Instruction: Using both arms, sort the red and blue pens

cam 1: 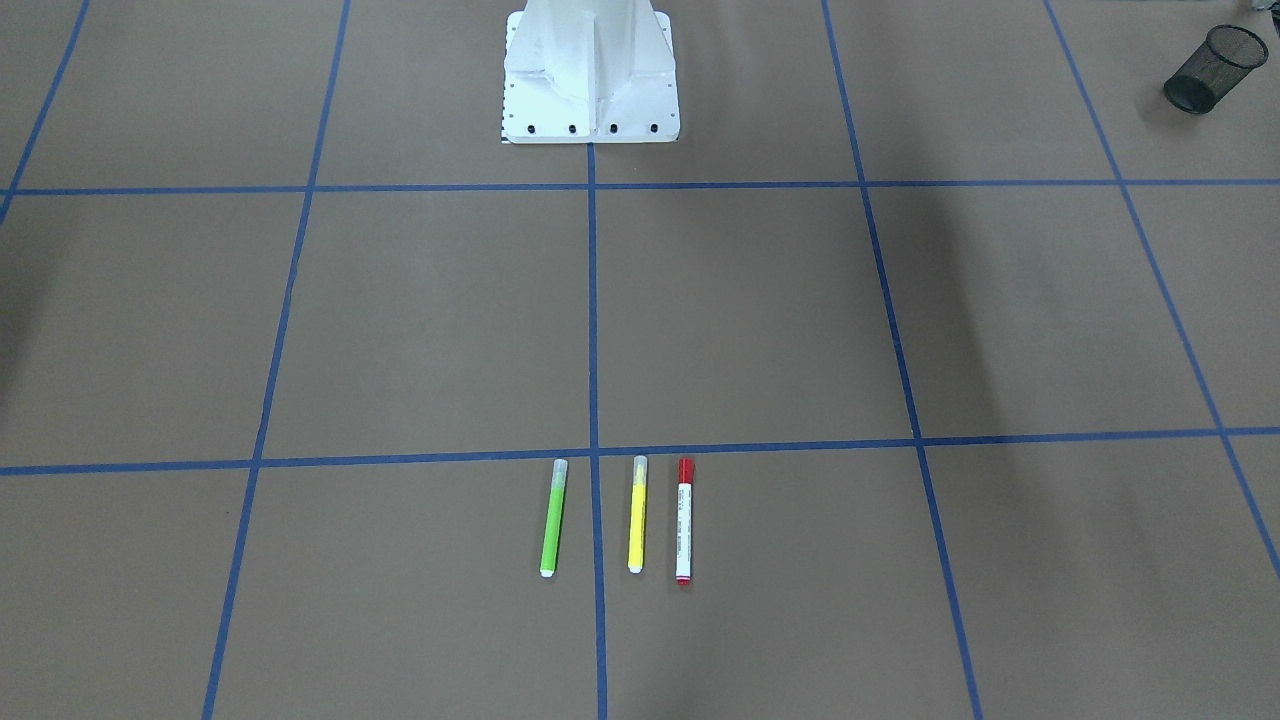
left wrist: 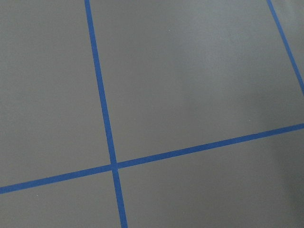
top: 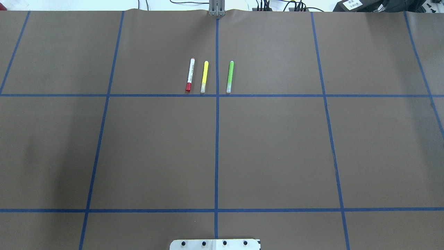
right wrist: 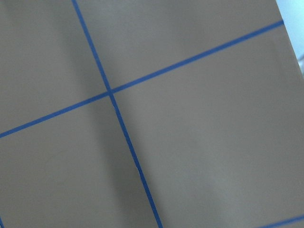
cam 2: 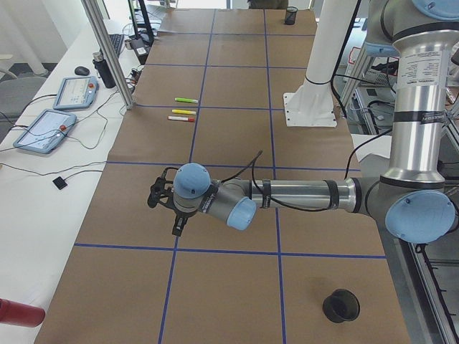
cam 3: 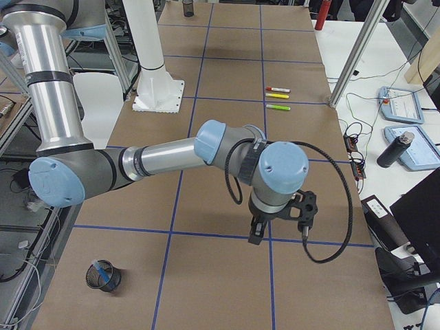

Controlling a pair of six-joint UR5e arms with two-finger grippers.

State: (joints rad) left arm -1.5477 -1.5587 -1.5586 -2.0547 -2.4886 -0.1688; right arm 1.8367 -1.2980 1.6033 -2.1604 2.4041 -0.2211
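Note:
The red pen (top: 189,74), white-bodied with a red cap, lies flat on the brown table beside a yellow marker (top: 204,77) and a green marker (top: 230,77); it is also in the front view (cam 1: 684,520). A blue pen (cam 3: 102,270) stands inside a black mesh cup (cam 3: 103,275) near the right arm's base. My left gripper (cam 2: 176,229) hovers over the mat well short of the pens. My right gripper (cam 3: 256,237) hangs over the mat at the other end. Both show only in side views, and they are open. Both wrist views show bare mat.
A second black mesh cup (cam 1: 1214,68) stands on my left end of the table, also seen as a cup (cam 2: 341,306) by the left arm's base. The white base block (cam 1: 590,75) is at the table's middle. Tablets and cables lie beyond the far edge.

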